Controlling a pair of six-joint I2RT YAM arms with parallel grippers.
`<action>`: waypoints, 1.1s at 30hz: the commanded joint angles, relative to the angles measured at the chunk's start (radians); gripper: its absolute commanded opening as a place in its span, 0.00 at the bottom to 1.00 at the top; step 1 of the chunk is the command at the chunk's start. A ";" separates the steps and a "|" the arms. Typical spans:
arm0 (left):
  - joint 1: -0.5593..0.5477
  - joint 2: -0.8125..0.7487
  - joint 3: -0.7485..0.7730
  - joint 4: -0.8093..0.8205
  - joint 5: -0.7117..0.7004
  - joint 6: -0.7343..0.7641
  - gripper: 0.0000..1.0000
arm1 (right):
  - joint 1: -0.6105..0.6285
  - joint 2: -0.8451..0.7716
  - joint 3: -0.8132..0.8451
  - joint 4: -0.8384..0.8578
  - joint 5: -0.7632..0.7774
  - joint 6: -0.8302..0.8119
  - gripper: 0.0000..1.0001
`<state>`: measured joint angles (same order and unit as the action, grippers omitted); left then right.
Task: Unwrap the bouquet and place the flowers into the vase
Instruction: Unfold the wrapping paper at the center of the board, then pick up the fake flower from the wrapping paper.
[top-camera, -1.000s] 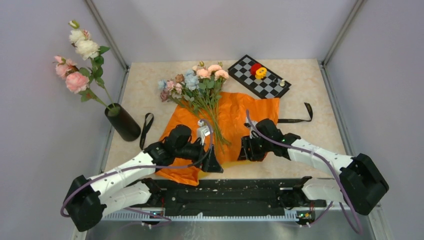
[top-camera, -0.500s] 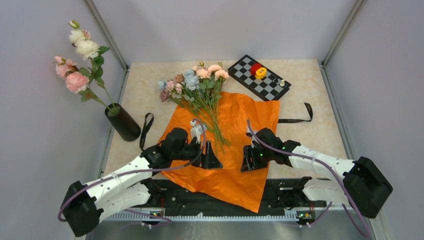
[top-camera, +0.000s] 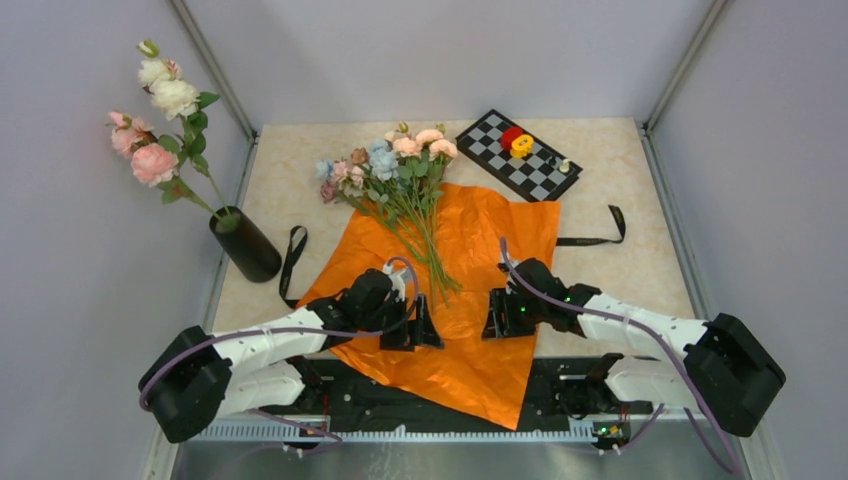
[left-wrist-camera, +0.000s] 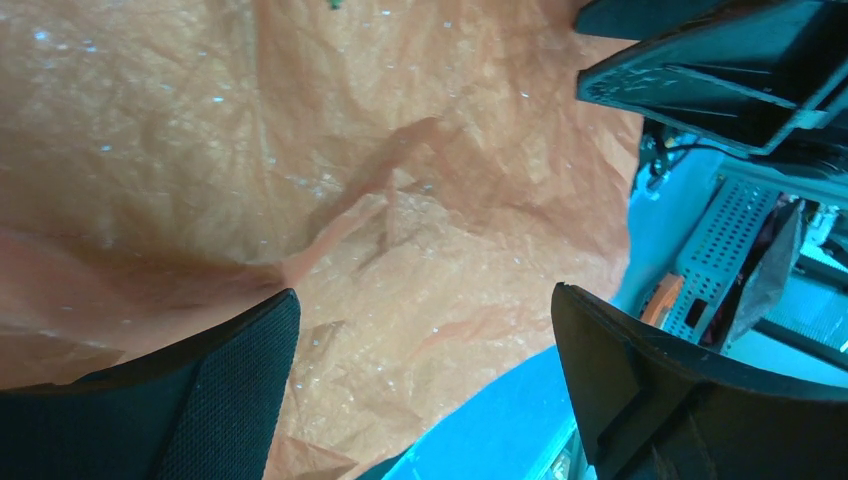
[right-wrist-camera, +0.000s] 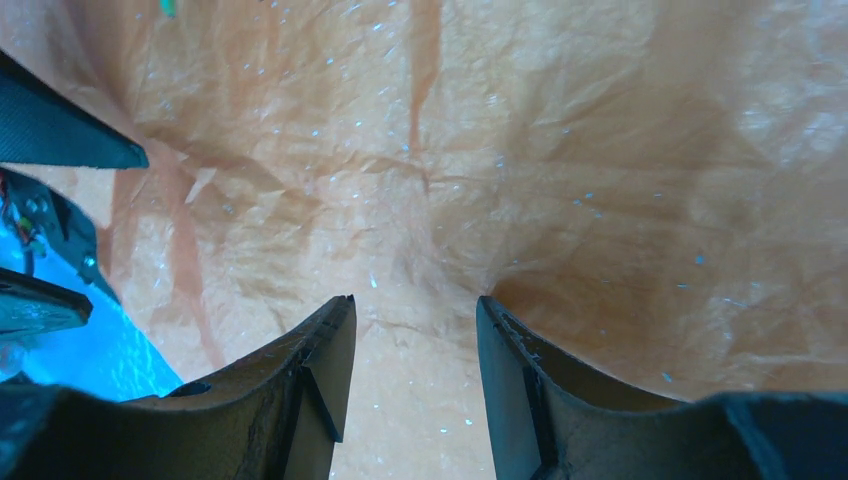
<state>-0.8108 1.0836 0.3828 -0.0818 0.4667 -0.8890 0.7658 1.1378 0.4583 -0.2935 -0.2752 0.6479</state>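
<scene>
One table (top-camera: 640, 200) carries everything. The largest item on it is the orange wrapping paper (top-camera: 490, 240), opened flat with its near corner hanging over the table's front edge. The flowers (top-camera: 400, 175) lie loose on the paper's far half. Their blooms fan out toward the far left, and the stem ends (top-camera: 442, 280) point at the near edge.

The long axis of the bunch runs far-left to near-right, and its stem ends stop just ahead of the gap between the two grippers. The vase (top-camera: 247, 246) stands at the left edge, well apart from the bunch, and already holds tall roses (top-camera: 155, 110).

The left gripper (top-camera: 420, 325) hangs over bare paper with its jaws spread wide and empty. The right gripper (top-camera: 498, 315) also sits over paper, jaws part-way apart and pinching nothing visible.

The left arm appears slightly nearer the stem ends, and it is on the vase side. A black ribbon (top-camera: 293, 255) lies beside the vase.
</scene>
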 joint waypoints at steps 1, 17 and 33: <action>-0.008 0.031 0.014 -0.030 -0.099 -0.019 0.99 | 0.017 -0.022 0.010 -0.010 0.114 0.033 0.49; -0.004 -0.136 -0.041 -0.249 -0.245 -0.121 0.99 | -0.111 0.044 0.090 -0.158 0.351 0.014 0.53; 0.047 -0.277 0.043 -0.533 -0.384 -0.109 0.99 | -0.348 0.035 0.165 -0.187 0.377 -0.113 0.61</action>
<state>-0.7906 0.8280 0.3584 -0.5098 0.1680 -1.0386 0.4454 1.1748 0.5476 -0.4511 0.0692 0.5850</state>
